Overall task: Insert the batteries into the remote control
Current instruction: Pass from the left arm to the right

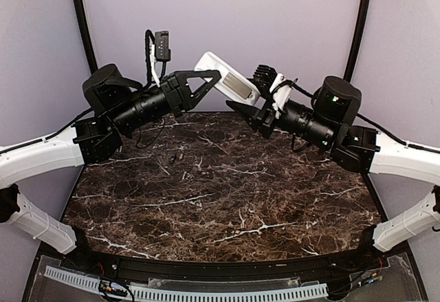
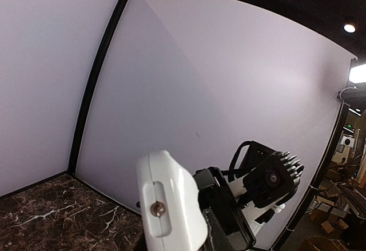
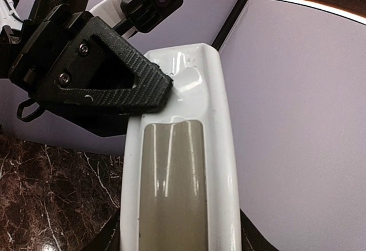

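1. The step in hand looks like a mid-air regrip. The remote control [image 1: 230,82] hangs tilted above the table's [image 1: 227,209] 12 o'clock edge, between both arms, and no cell seems loaded yet.
2. The left gripper [image 1: 212,85] pinches the remote's upper end. The right gripper [image 1: 242,107] straddles the lower end, and I cannot tell whether it clamps.
3. The next move probably calls for a secure second hold with the compartment turned upward.
4. Count: one remote and two grippers. The batteries [image 1: 175,157] are tiny dark specks at 10 o'clock from the table's centre, perhaps two, and the number is uncertain.
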`<state>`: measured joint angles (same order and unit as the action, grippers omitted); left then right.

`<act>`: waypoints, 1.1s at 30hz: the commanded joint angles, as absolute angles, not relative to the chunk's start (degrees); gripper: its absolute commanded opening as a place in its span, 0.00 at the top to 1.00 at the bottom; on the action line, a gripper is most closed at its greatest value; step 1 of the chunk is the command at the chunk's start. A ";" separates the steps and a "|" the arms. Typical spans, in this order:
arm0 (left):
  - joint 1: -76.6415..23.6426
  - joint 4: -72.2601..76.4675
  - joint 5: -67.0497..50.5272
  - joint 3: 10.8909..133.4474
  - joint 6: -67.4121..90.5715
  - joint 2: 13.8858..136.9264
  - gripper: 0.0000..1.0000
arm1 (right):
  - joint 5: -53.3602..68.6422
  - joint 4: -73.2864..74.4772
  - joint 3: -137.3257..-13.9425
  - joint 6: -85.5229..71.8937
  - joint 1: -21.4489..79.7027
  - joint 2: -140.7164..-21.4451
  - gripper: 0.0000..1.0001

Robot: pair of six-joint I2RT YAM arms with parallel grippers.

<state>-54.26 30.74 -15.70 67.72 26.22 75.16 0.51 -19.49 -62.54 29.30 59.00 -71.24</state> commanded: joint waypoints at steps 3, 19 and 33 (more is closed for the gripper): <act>-54.15 29.95 -14.78 66.98 24.95 73.59 0.99 | -0.26 -18.22 -62.47 29.87 58.86 -68.69 1.00; -54.08 16.12 -13.99 66.83 -3.93 66.47 0.22 | 7.68 -0.15 -68.34 31.32 56.29 -67.50 1.00; -54.47 -18.19 -15.75 68.85 -44.57 62.62 0.03 | 23.57 34.27 -81.90 37.37 53.30 -74.93 1.00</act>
<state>-54.19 -8.82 -15.00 67.35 -34.83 60.55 19.11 26.68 -78.87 35.81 53.23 -72.86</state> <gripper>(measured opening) 0.962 0.486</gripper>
